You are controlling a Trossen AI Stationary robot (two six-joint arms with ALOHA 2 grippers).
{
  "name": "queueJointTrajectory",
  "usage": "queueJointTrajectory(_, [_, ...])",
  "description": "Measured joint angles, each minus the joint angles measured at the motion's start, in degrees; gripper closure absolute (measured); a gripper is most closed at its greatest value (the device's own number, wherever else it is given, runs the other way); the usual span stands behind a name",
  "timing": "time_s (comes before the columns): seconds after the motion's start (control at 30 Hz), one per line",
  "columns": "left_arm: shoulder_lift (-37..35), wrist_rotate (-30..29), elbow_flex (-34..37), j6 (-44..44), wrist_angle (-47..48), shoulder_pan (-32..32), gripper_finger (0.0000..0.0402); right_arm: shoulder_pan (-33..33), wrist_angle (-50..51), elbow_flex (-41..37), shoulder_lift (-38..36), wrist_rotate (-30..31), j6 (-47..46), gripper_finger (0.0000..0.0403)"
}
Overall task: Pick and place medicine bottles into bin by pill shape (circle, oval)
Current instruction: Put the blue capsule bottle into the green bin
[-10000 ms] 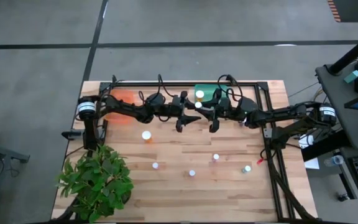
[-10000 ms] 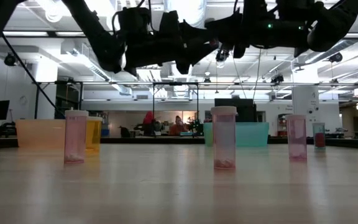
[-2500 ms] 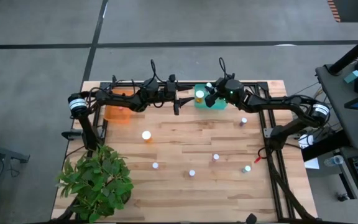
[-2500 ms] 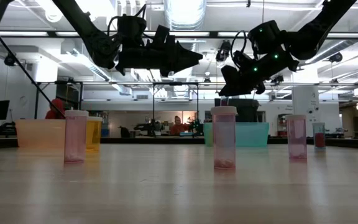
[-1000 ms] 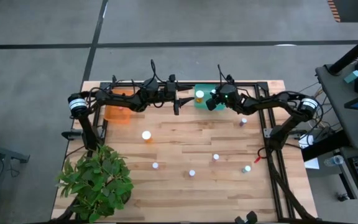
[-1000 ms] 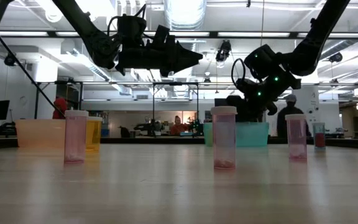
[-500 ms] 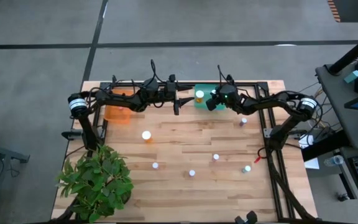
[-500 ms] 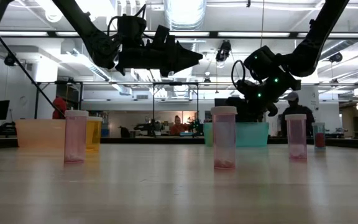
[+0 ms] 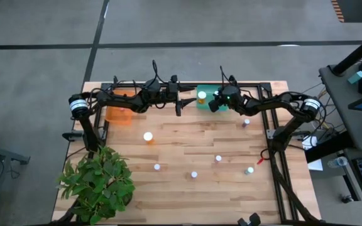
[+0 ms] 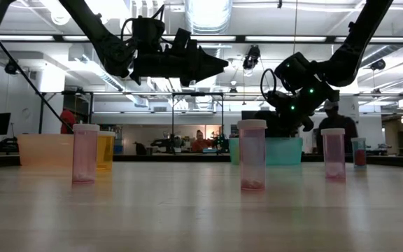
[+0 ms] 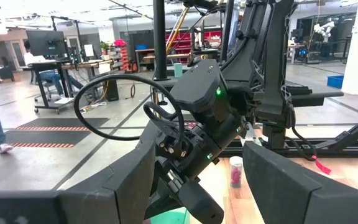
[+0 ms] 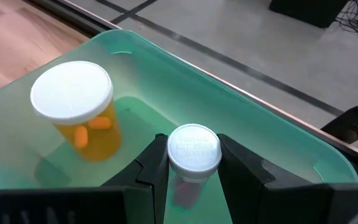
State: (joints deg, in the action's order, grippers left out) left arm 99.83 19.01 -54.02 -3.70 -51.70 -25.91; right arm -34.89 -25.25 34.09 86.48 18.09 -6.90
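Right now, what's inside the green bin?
Inside the green bin stands an orange bottle with a white cap. The right gripper holds a second white-capped bottle down in it. The gripper's fingers hide the bin floor under that bottle.

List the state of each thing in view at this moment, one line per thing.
Right gripper: shut on a white-capped bottle, inside the green bin.
Orange bottle: upright in the green bin, capped.
Left gripper: open, empty, raised between the bins.
Orange bin: at the table's back left; contents hidden.
Bottles on the table: upright, capped, not yet sorted.
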Motion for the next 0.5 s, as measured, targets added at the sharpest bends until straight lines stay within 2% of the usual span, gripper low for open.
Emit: queueJointTrajectory(0.5, [0.0,0.0,0.0,0.0,0.0,0.0,0.0178,0.0,1.3,0.0,0.0,0.0,0.5,0.0288])
